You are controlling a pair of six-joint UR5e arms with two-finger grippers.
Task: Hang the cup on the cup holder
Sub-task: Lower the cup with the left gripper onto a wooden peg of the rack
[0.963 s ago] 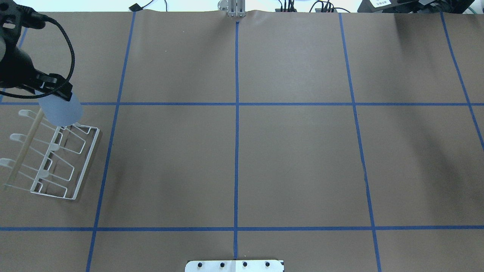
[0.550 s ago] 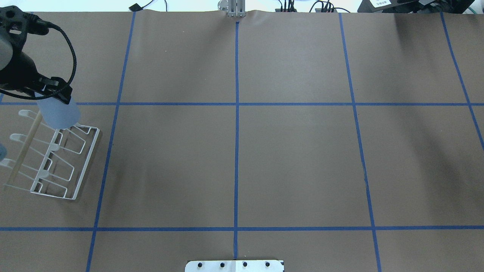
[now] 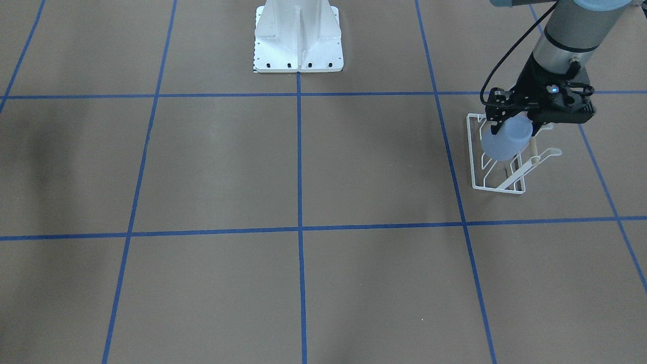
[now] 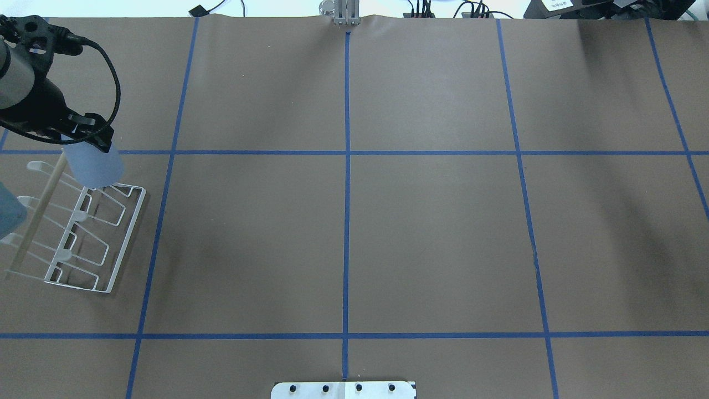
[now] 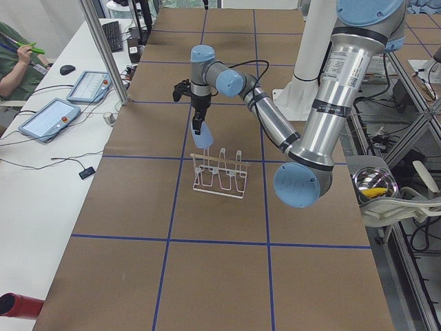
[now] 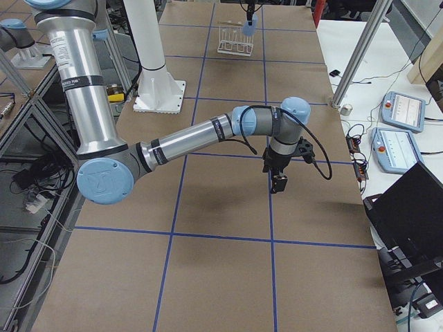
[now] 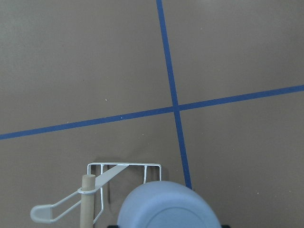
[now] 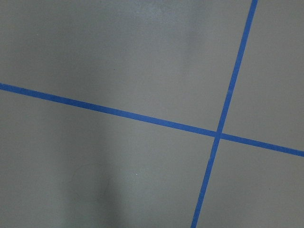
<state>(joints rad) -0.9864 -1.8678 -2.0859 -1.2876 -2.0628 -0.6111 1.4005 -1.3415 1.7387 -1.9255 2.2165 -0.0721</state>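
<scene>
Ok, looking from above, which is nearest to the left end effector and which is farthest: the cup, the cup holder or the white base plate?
1. The cup, held in the left end effector, at the view's far left.
2. The cup holder, just beyond the cup, on the robot's side.
3. The white base plate, at the bottom middle edge.

The table [image 4: 432, 233] is covered in brown paper [image 3: 212, 162], taped into big squares by blue lines [image 4: 347, 221]. Along one side runs a white desk [image 5: 41, 179] carrying two teach pendants [image 5: 48, 118], a keyboard [image 5: 112, 36] and a mouse [image 5: 67, 69], with an aluminium post [image 5: 105, 48] standing at its edge.
</scene>
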